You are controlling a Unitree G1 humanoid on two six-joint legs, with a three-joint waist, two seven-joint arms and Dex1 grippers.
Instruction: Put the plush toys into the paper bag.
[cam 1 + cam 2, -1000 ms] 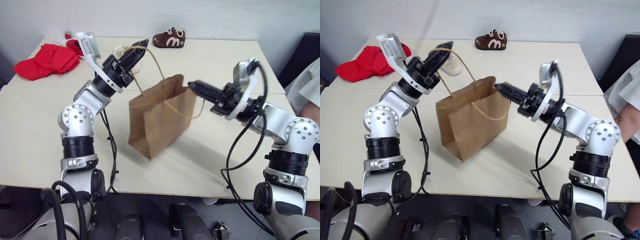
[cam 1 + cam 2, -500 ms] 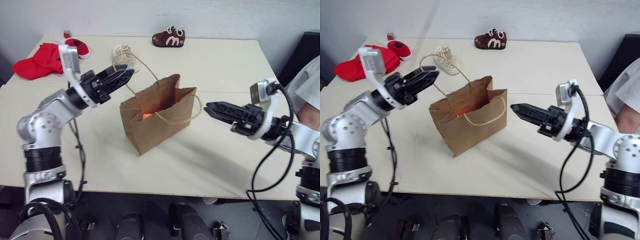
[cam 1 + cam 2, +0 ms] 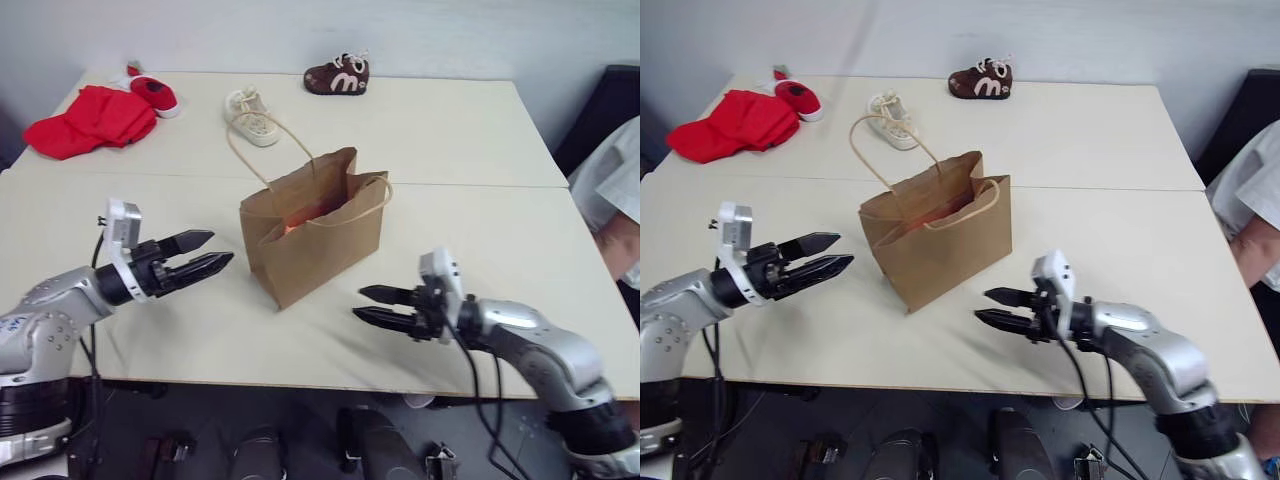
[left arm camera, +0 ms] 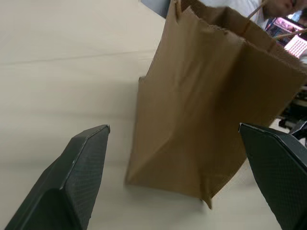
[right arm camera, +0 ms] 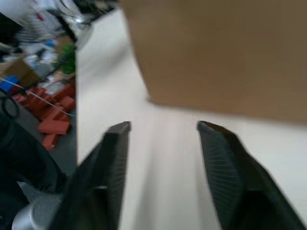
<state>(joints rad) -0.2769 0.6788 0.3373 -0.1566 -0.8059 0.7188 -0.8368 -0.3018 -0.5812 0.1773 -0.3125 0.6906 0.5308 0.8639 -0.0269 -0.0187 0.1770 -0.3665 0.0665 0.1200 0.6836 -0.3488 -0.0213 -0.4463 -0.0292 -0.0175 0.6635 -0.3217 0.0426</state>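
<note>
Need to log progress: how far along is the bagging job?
Seemingly done: the paper bag stands upright on the table, something orange inside it. In hand: nothing; the left gripper and right gripper are open and empty beside it. Left: nothing, it seems; the orange-red toy is partly visible in the bag.

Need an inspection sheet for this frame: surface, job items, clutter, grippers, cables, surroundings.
Surface: pale table, a seam running across it.
Job's things: paper bag upright and open, one handle raised, one drooped over the rim; an orange-red plush toy glimpsed inside.
Clutter: brown shoe, cream shoe, red shoe, red cloth, all along the far side.
Grippers: left gripper open, empty, beside the bag; right gripper slightly open, empty, apart from the bag.
Cables: black cable along the right arm.
Surroundings: person's sleeve at the right edge.
</note>
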